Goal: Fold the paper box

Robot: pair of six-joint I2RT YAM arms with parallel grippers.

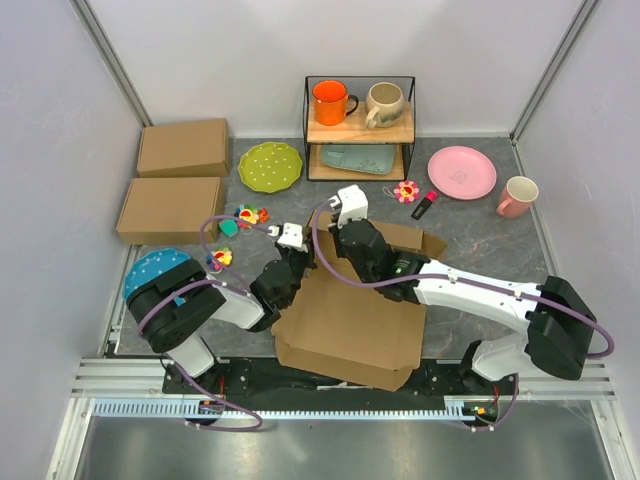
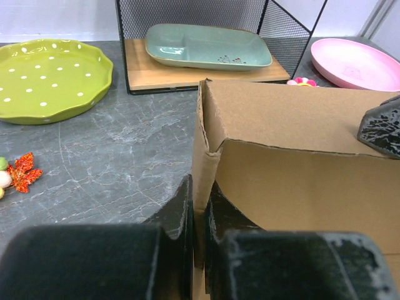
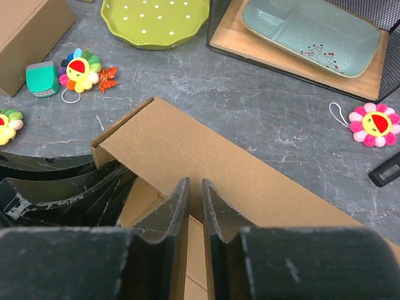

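Note:
The paper box [image 1: 350,325] is brown corrugated cardboard, lying half-formed at the near middle of the table with its walls raised. My left gripper [image 1: 296,272] is shut on the box's upright left wall, which sits pinched between its jaws [image 2: 200,200]. My right gripper [image 1: 340,262] is at the back wall close by. In the right wrist view, its jaws [image 3: 195,184] stand a narrow slit apart on the edge of the folded back panel [image 3: 206,150]. The left fingers [image 3: 62,187] show just beside it.
Two ready-made cardboard boxes [image 1: 183,147] [image 1: 170,208] sit at the back left. A green dotted plate [image 1: 270,165], a wire rack [image 1: 360,125] with mugs and a dish, a pink plate [image 1: 462,172] and a pink mug [image 1: 517,196] line the back. Small flower toys [image 1: 405,190] lie around.

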